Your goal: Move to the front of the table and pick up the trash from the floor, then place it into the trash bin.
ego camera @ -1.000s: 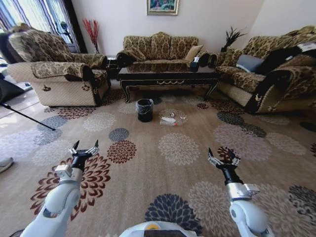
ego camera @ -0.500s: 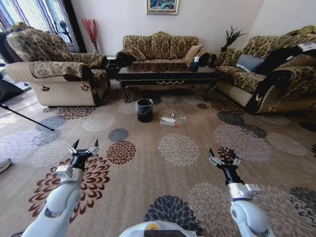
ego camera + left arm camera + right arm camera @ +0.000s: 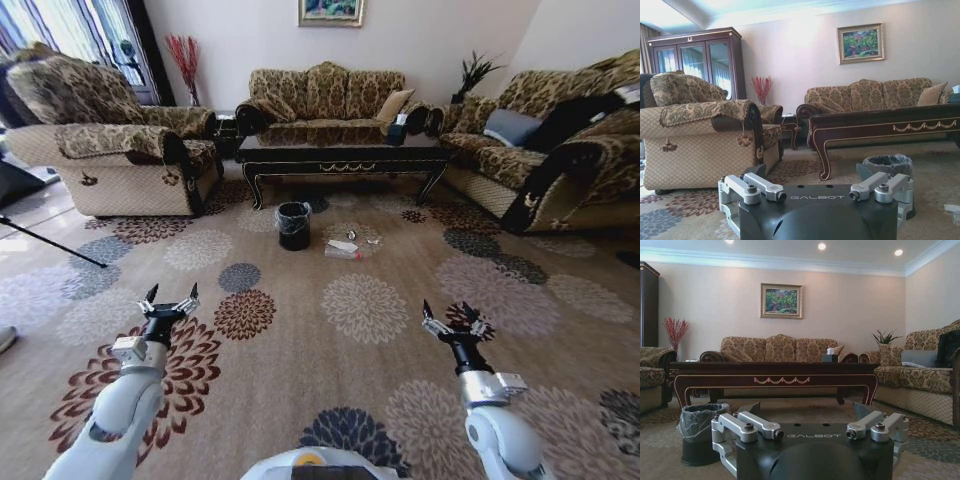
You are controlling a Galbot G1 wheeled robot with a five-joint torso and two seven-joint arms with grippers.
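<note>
Left gripper (image 3: 168, 300): silver fingers spread wide, holding nothing; raised low over the carpet at the near left; a grey arm behind it
Right gripper (image 3: 450, 318): silver fingers spread wide, holding nothing; raised at the near right, level with the other
Floor (image 3: 300, 330): beige carpet patterned with large round flower medallions in maroon, brown, grey, cream and navy; it fills the open middle of the room
Trash (image 3: 343, 249): a clear plastic bottle with a red cap lying on its side; a flat white paper-like piece just behind it; a tiny round item a little to the right; all on the carpet, well ahead of both grippers
Trash bin (image 3: 293, 224): small round black bucket lined with a crinkled clear bag over its rim; upright on the carpet, just left of the litter, in front of the table
Table (image 3: 340, 160): long low coffee table of glossy near-black wood; gold scroll trim along its edge; curved carved legs; beyond the bin and litter
Room: patterned gold-brown armchair (image 3: 110, 150) at left; matching sofa (image 3: 325, 100) behind the table; framed painting (image 3: 331, 12) on the pale far wall
</note>
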